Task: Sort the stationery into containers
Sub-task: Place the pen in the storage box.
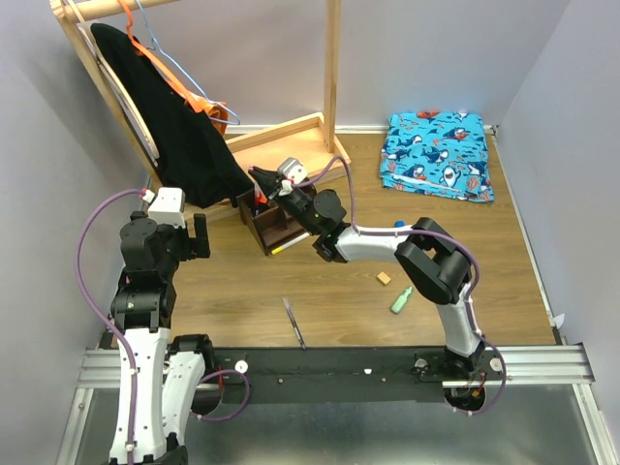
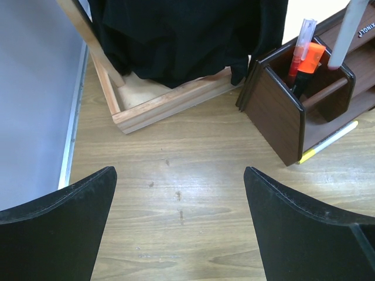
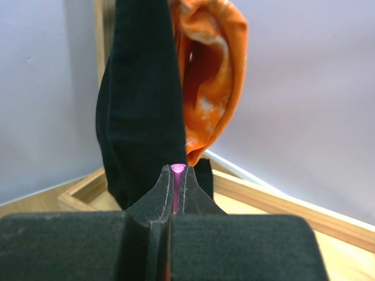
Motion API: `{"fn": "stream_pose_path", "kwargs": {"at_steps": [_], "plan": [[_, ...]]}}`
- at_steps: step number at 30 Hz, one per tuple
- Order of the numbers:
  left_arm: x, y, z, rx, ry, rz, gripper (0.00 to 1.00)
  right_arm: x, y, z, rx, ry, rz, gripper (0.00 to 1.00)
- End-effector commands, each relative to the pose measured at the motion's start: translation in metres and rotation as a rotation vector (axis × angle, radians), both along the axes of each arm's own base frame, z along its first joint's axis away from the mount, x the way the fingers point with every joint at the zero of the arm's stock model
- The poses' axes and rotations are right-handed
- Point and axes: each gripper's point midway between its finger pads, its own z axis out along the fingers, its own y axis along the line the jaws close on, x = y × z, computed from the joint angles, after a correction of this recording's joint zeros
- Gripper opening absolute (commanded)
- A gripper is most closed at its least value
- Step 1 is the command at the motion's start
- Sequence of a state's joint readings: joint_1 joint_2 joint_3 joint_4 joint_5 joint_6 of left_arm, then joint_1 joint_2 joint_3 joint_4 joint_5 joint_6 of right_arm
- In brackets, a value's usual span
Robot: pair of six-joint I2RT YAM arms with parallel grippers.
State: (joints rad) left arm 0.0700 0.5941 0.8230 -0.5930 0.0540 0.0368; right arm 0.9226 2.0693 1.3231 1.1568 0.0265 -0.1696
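The dark brown organiser [image 1: 278, 228] stands by the rack base; it also shows in the left wrist view [image 2: 280, 111]. A black-orange marker [image 2: 305, 62] stands in its corner compartment. My right gripper [image 1: 264, 182] is shut on the pink-white pen [image 3: 177, 190], whose white shaft [image 2: 350, 29] hangs upright with its lower end at the organiser's top. The right gripper [image 3: 177, 173] faces the black garment. A yellow-white pen [image 1: 291, 247] lies against the organiser's front. My left gripper [image 1: 201, 237] is open and empty over bare table left of the organiser [image 2: 179, 193].
A tan eraser cube [image 1: 385, 278], a mint-green highlighter [image 1: 401, 300] and a purple-grey pen [image 1: 294, 322] lie on the table. A blue-topped tube [image 1: 398, 224] lies by the right arm. The pale rack frame [image 1: 291, 136] holds a black garment [image 1: 174, 126]. Shark-print cloth [image 1: 436, 155] lies far right.
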Motion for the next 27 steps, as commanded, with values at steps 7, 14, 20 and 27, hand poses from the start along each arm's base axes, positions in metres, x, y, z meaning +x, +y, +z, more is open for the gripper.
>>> {"fn": "stream_pose_path", "kwargs": {"at_steps": [7, 14, 20, 27], "plan": [[-0.004, 0.005, 0.011, 0.022, -0.027, 0.018, 0.99, 0.006, 0.017, -0.018, 0.010, 0.044, 0.024, 0.01], [-0.008, 0.004, 0.015, 0.026, -0.036, 0.013, 0.99, 0.009, 0.020, -0.040, -0.034, 0.103, 0.021, 0.10], [-0.011, 0.003, 0.019, 0.018, -0.063, 0.014, 0.99, 0.005, 0.015, -0.030, -0.063, 0.109, 0.021, 0.38], [-0.016, -0.004, 0.024, -0.013, -0.119, -0.004, 0.99, -0.014, -0.004, -0.007, -0.130, 0.151, 0.041, 0.48]]}}
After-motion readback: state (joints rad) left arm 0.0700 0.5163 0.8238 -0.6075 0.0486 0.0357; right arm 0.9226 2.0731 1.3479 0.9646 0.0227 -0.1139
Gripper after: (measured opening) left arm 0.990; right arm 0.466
